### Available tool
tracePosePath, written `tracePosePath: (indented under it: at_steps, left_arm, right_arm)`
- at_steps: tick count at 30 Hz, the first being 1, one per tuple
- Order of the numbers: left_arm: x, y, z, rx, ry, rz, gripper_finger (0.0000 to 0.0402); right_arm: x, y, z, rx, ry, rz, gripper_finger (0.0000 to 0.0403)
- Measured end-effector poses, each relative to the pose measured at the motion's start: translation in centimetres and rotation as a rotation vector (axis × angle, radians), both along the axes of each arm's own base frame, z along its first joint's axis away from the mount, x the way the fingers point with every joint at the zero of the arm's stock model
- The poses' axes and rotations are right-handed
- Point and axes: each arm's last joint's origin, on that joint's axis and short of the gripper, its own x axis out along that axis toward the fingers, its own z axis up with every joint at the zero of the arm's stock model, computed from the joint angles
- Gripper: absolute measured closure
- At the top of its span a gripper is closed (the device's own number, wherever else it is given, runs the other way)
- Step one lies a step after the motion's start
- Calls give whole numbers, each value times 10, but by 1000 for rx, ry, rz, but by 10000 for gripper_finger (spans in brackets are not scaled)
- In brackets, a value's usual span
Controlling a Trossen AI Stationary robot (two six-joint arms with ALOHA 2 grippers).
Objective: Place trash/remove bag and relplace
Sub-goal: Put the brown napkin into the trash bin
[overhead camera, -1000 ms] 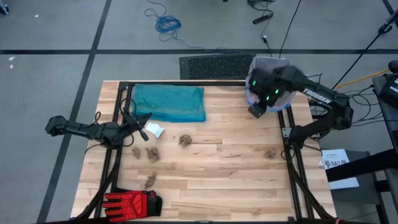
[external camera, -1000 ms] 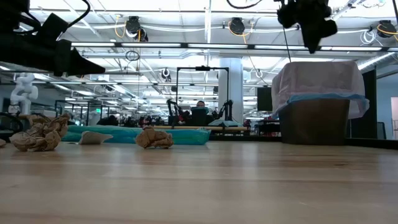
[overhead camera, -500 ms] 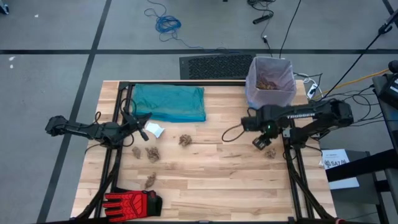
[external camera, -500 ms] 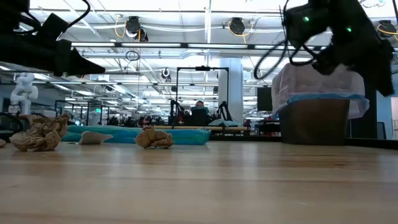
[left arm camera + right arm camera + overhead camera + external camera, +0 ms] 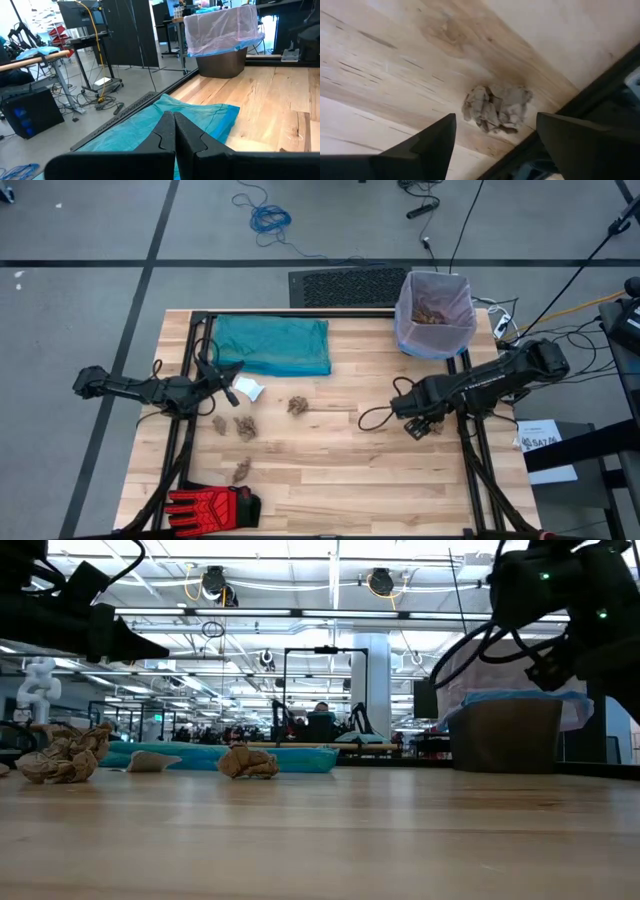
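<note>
A crumpled tan paper wad (image 5: 496,108) lies on the table near its right edge (image 5: 436,427). My right gripper (image 5: 496,122) is open just above it, one finger on each side, touching nothing; in the high view my right gripper (image 5: 418,426) is just left of the wad. Other wads (image 5: 297,406) (image 5: 245,427) (image 5: 241,471) lie left of centre. The bin (image 5: 435,315) at the far right corner wears the lilac liner with a blue rim (image 5: 225,30) and holds wads. The teal bag (image 5: 272,345) lies flat at the far edge. My left gripper (image 5: 232,385) is shut, waiting beside the teal bag.
A red-and-black glove (image 5: 212,506) lies at the near left corner. A small white scrap (image 5: 250,390) sits by my left gripper. Black frame rails (image 5: 462,420) run along the table's left and right sides. Bare wood spans the middle (image 5: 350,460).
My right gripper has swung from above the bin toward the table's near edge and come down, now hovering low over the wad by the right edge. The left arm and all objects have stayed put.
</note>
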Motion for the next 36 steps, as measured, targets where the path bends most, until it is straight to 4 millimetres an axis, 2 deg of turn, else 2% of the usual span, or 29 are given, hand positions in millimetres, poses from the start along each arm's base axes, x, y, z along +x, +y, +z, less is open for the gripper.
tracePosePath:
  at_steps: [8,11,14,18,21,22,26,30,34,36]
  left_arm:
    - [0,0,0,0,0,0,401]
    - [0,0,0,0,0,0,401]
    - [0,0,0,0,-1,0,401]
    - [0,0,0,0,0,0,401]
    - [0,0,0,0,0,0,401]
    - [0,0,0,0,-1,0,401]
    - [0,0,0,0,0,0,401]
    - [0,0,0,0,0,0,401]
    - [0,0,0,0,0,0,401]
    - [0,0,0,0,-1,0,401]
  right_arm:
    - [-14,15,-34,-7,-42,4,126]
    - [-20,18,-42,-14,-42,-27,138]
    - [-20,22,-43,-22,-62,-37,177]
    - [-9,28,-37,2,-132,-27,278]
    - [8,32,-23,23,-246,12,369]
    - [14,32,-19,17,-281,37,383]
    - [44,26,13,-33,-482,105,387]
    - [68,8,60,-225,-609,170,397]
    - [76,-17,117,-481,-632,232,400]
    - [74,-31,148,-615,-615,237,400]
